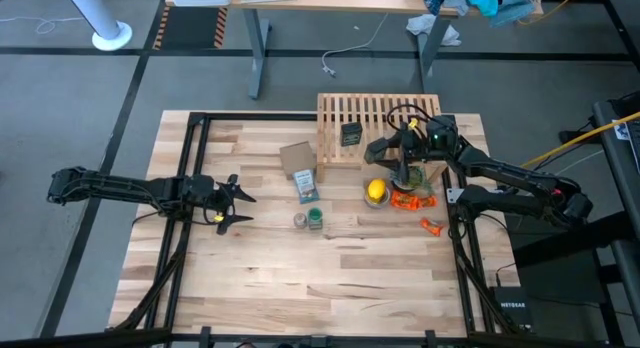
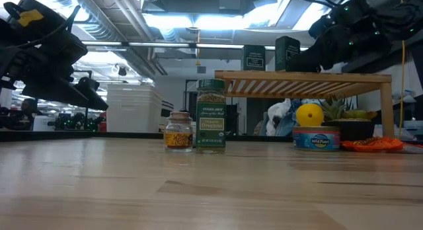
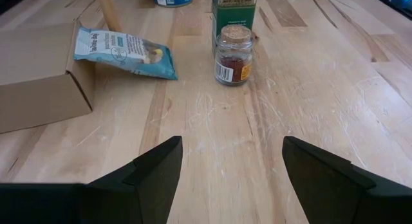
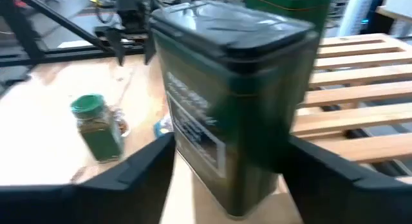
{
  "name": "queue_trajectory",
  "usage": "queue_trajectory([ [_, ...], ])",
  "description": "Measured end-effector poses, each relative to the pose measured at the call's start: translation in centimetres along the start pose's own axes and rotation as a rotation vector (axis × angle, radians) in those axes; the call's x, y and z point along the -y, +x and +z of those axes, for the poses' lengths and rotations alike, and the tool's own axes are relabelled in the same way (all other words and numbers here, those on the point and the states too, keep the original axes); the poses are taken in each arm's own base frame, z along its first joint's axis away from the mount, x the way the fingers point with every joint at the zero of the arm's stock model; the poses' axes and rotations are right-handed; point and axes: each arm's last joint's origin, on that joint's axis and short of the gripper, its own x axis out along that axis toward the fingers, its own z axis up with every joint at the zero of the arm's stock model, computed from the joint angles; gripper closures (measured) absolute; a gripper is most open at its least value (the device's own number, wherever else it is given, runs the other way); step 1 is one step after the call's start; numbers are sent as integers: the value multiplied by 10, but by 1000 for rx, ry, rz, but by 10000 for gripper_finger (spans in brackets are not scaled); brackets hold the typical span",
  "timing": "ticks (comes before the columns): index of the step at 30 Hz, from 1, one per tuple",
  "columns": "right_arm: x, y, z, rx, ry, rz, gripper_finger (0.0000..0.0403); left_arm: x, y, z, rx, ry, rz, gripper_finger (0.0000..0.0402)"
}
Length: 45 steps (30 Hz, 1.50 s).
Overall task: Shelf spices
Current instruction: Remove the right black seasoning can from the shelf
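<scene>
The right hand [image 4: 225, 179] is clamped on a dark green tin [image 4: 225, 102], carried above the front of the wooden slatted shelf [image 1: 345, 113], which stands at the bench's far edge, right of centre. A second dark tin [image 1: 350, 134] already stands on the slats.

To do this step well, I judge the tin should be brought over bare slats beside the standing tin, kept upright, lowered until its base bridges at least two slats, and released only once it sits flat. A base set over a gap could tip.

The green bottle [image 1: 314, 219] and the small glass jar [image 1: 299, 220] wait just beside each other near the middle of the bench [image 1: 300, 288]. The left hand [image 1: 226, 200], fingers apart and empty, hovers toward the bench's left edge, facing them.

The bench is pale butcher-block wood, lightly scratched. It also carries a lemon [image 1: 376, 191], a cardboard box [image 1: 297, 157] and a blue-and-white packet [image 1: 306, 185]. Beyond lies a workshop with ceiling lights and white bins.
</scene>
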Motion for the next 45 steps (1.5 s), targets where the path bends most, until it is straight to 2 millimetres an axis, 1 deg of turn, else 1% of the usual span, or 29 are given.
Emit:
queue_trajectory([
  [5, -1, 0, 0, 1, 2, 18, 241, 0, 0, 0, 0, 0, 0, 141],
  [7, -1, 0, 0, 2, 2, 19, 270, 0, 0, 0, 0, 0, 0, 141],
  [8, -1, 0, 0, 2, 2, 19, 278, 0, 0, 0, 0, 0, 0, 141],
  [13, -1, 0, 0, 2, 2, 19, 279, 0, 0, 0, 0, 0, 0, 141],
  [17, -1, 0, 0, 2, 2, 19, 250, 0, 0, 0, 0, 0, 0, 141],
  [19, -1, 0, 0, 2, 2, 18, 242, 0, 0, 0, 0, 0, 0, 141],
  [21, -1, 0, 0, 2, 2, 18, 246, 0, 0, 0, 0, 0, 0, 141],
  [25, -1, 0, 0, 2, 1, 18, 279, 0, 0, 0, 0, 0, 0, 141],
  [26, -1, 0, 0, 2, 2, 18, 281, 0, 0, 0, 0, 0, 0, 141],
  [34, -3, -2, 2, 21, -7, 57, 281, 0, 0, 0, 0, 0, 0, 141],
  [41, -10, -13, 12, 79, -1, 56, 281, 0, 0, 0, 0, 0, 0, 141],
  [45, -17, -19, 17, 98, 27, 80, 281, 0, 0, 0, 0, 0, 0, 141],
])
